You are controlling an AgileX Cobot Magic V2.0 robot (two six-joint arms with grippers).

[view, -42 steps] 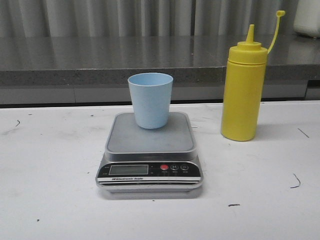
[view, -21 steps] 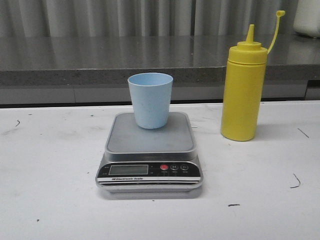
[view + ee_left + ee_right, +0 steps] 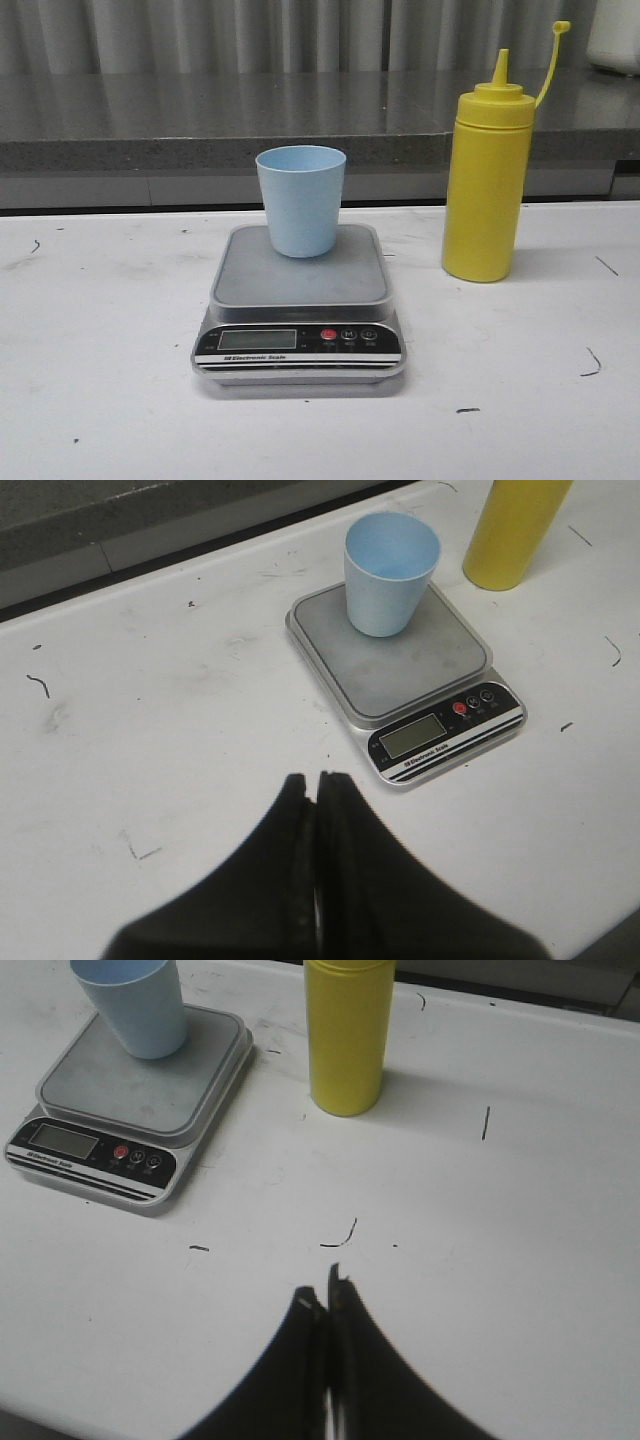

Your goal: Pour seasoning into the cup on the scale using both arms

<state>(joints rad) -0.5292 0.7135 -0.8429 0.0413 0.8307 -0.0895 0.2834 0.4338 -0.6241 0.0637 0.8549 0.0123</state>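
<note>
A white tabletop [image 3: 110, 330], lightly scuffed with small dark marks, fills the scene, with a grey ledge and pale curtain behind it. Near the middle sits the scale [image 3: 300, 300], its grey steel platform facing up and its black front panel, blank display and red button turned toward the robot. The seasoning [image 3: 487, 185], a tall yellow squeeze bottle with a pointed nozzle and its cap hanging off on a thin strap, stands upright on the tabletop just to the right of the scale, not touching it. The cup [image 3: 301, 200], small and pale blue, stands upright on the rear half of the scale's platform and looks empty from what its mouth shows.

No arm reaches into the front view. In the left wrist view, the left hand [image 3: 317, 785] hangs above bare tabletop, well short of the scale, with its two black fingers pressed together and nothing between them. In the right wrist view, the right hand [image 3: 325, 1298] is likewise closed and empty, above bare tabletop and well apart from the bottle.

The task appears to be at its very start: nothing is grasped and pouring has not begun. The next move likely calls for the right hand to spread its fingers and approach the bottle's body, while the left hand opens to steady the cup.
</note>
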